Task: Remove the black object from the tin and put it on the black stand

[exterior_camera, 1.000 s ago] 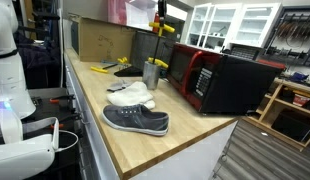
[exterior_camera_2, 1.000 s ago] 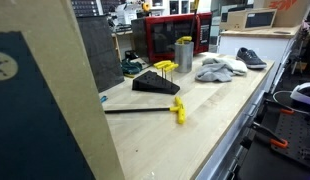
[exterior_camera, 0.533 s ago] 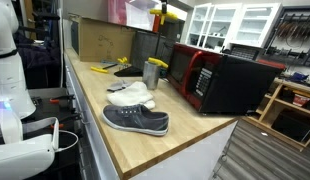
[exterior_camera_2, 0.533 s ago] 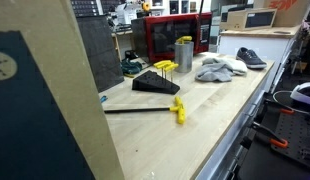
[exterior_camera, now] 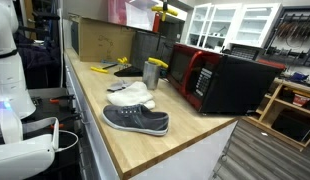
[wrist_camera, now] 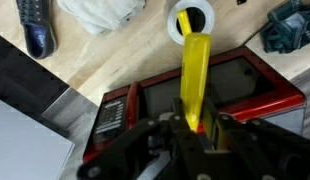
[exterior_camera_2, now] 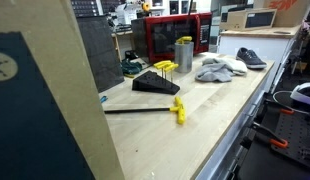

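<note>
The gripper (wrist_camera: 196,128) pinches the T-key (wrist_camera: 195,75) at its yellow handle, with one finger pressed on each side. The yellow part of the object points toward the tin (wrist_camera: 192,22). The object is out of the tin and high above it; in an exterior view it is probably the small yellow shape at the top edge. The microwave (wrist_camera: 250,90) is beside the tin. The black stand (exterior_camera_2: 155,84) is near the tin. A white cloth (exterior_camera: 130,95) lies between the tin and the grey shoe (exterior_camera: 136,120).

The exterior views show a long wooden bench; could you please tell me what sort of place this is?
Probably a workshop or lab: a wooden workbench, tools hung on the wall, and a cardboard box near a red-and-black microwave.
</note>
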You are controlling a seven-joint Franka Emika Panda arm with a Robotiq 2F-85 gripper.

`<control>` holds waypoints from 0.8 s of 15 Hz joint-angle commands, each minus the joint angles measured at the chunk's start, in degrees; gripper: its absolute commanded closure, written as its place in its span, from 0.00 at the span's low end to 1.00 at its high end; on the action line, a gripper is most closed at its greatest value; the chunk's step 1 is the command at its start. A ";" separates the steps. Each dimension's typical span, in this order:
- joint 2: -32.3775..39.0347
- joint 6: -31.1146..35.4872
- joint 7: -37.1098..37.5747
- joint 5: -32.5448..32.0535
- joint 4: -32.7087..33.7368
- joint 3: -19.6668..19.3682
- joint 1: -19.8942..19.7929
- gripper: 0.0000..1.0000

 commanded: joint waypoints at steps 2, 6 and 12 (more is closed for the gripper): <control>2.78 -0.43 -0.80 2.89 5.83 2.32 1.92 0.94; 2.59 -0.05 -1.99 3.64 6.86 4.49 3.84 0.94; 1.99 0.11 -3.66 2.95 5.27 5.11 4.67 0.77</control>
